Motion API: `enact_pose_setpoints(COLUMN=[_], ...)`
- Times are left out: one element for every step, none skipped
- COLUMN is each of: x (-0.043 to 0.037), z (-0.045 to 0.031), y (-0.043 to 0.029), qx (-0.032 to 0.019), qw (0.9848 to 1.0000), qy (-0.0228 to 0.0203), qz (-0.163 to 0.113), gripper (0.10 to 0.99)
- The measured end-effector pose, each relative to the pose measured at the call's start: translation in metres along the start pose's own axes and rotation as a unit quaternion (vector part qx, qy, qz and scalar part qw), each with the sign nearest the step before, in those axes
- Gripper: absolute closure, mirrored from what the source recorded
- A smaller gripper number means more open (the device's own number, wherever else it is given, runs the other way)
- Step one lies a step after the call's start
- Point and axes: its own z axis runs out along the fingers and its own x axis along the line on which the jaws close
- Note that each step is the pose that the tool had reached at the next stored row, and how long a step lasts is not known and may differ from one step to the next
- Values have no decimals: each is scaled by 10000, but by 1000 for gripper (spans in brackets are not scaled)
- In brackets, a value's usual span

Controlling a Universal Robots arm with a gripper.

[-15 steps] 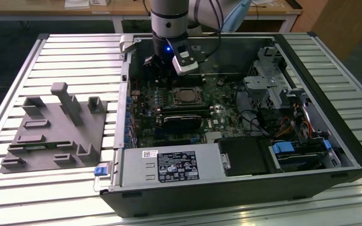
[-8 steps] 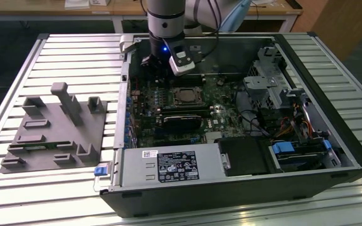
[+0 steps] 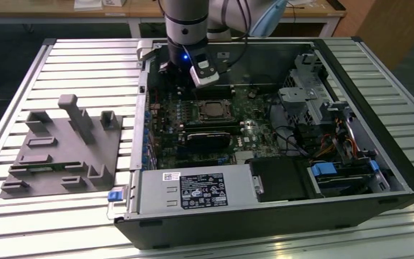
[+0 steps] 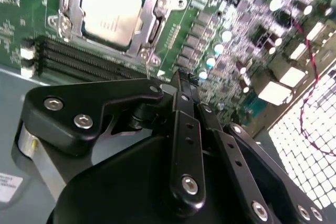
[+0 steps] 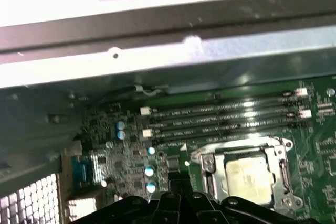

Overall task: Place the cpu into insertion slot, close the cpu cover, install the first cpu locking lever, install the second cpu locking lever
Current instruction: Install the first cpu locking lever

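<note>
The cpu (image 3: pixel 211 109) lies flat in the insertion slot (image 3: pixel 211 102) on the motherboard, its pale metal top showing in both wrist views (image 4: pixel 111 17) (image 5: pixel 251 174). The cpu cover (image 4: pixel 157 9) (image 5: pixel 208 162) is down, framing the chip as a silvery rim. My gripper (image 4: pixel 177 80) (image 5: pixel 173 199) hangs just off one corner of the socket, fingers together with nothing between them. In the exterior view the gripper (image 3: pixel 184 81) sits low inside the case, just behind the socket near the back wall.
Long black memory slots (image 5: pixel 226 114) (image 4: pixel 79 56) run beside the socket. A black card (image 3: pixel 207 139) lies in front of it, then the power supply (image 3: pixel 192 191). Drive bays and cables (image 3: pixel 336 162) fill the exterior view's right. A grey fixture tray (image 3: pixel 63 151) rests outside the case.
</note>
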Motion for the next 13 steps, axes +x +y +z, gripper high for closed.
enact_pose_setpoints(x=[5,8,11,14,17,19,22,23,24,25,25,25,25], z=[0,0,0,0,-1,-1,-1,-1,-1,-1,-1,-1,-1], y=[-1,-2,-3,-4,-5,-5,-6,-7,-8,-8,-8,-7,-7], qx=[-61,-131,-202,-267,-330,-394,-461,-528,-577,-610,-621,-622,-623], qw=[10000,9999,9998,9996,9994,9992,9989,9986,9983,9981,9980,9980,9980], qy=[8,19,29,39,49,58,68,79,85,90,92,92,92], qz=[1,2,2,4,5,5,6,7,8,8,9,9,9], gripper=[980,980,980,980,980,980,980,980,980,980,980,980,980])
